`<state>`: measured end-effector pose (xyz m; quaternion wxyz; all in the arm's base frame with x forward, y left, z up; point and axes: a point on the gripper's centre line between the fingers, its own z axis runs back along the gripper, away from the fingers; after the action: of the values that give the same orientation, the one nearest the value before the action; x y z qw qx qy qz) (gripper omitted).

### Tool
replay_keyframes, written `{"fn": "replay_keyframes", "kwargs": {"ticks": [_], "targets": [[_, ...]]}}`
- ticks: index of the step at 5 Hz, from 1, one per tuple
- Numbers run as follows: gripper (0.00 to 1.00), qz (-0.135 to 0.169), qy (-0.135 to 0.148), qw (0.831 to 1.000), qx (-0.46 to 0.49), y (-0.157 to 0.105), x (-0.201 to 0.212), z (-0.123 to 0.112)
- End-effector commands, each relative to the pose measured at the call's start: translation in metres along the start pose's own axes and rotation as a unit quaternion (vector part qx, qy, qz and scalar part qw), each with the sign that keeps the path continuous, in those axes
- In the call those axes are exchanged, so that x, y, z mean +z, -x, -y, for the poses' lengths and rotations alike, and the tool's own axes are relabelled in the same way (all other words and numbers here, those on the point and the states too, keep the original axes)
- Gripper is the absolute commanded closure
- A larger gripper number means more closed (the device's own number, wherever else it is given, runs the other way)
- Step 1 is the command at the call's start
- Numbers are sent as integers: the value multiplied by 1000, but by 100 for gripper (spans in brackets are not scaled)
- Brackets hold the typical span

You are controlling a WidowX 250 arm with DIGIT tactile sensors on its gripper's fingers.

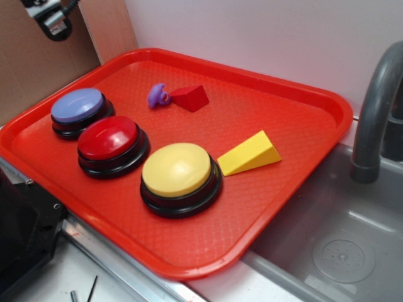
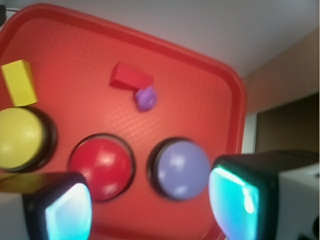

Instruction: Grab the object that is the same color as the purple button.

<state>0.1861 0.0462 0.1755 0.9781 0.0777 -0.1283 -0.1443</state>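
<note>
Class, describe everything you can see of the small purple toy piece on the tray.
The purple toy piece is tiny, far smaller than the buttons, and looks like smooth plastic. It has a rounded cap and a small knob and lies on its side on the red tray, towards the far edge. It sits right against the red wedge, seemingly touching. The purple button lies apart from it. Nothing holds it: the hand is open, above the buttons.

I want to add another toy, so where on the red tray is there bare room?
The widest bare patch runs along the red tray right side, past the red wedge and yellow wedge. A strip lies free in front of the yellow button. The left side is crowded: three buttons sit close together.
</note>
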Motion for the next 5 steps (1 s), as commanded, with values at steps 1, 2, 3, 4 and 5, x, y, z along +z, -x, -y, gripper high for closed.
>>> {"fn": "replay_keyframes", "kwargs": {"ticks": [1,2,3,4,5], "targets": [[0,-33,-17,999,-32,-21,-50,-19],[0,-45,-18,998,-39,-27,-69,-20],[0,-68,-23,996,-55,-36,-97,-19],[0,-87,-17,994,-60,-46,-123,-16],[0,-87,-5,994,-60,-55,-139,-13]]}}
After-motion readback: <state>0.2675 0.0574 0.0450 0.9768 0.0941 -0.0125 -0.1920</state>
